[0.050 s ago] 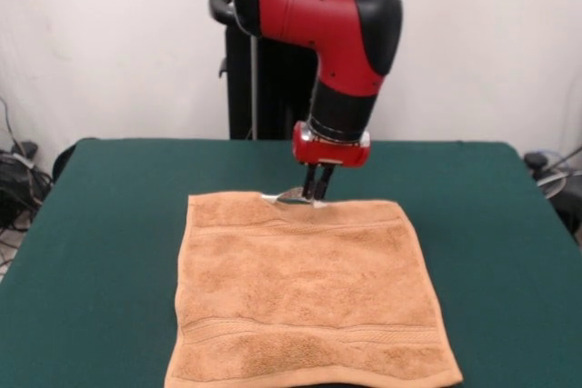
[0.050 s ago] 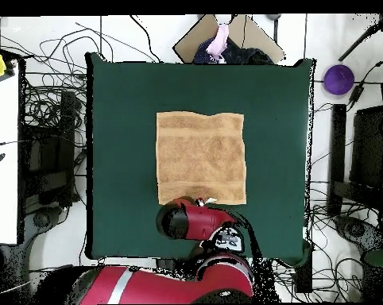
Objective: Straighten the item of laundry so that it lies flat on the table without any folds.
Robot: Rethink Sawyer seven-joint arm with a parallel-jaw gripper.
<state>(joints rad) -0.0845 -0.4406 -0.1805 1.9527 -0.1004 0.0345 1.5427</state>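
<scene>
The red and black robot arm's gripper (image 1: 314, 194) stands at the far edge of the peach-orange terry towel (image 1: 309, 293).

From the front, the fingers are close together and seem to pinch the towel's hem beside the small white tag (image 1: 270, 197), probably to pull this edge straight. From overhead, the towel lies almost flat in the middle of the dark green felt table (image 2: 119, 159); only its edge under the arm looks a little wavy.

towel (image 1: 309, 297): near edge cut by frame | hand (image 1: 316, 195): hidden overhead by arm
</scene>
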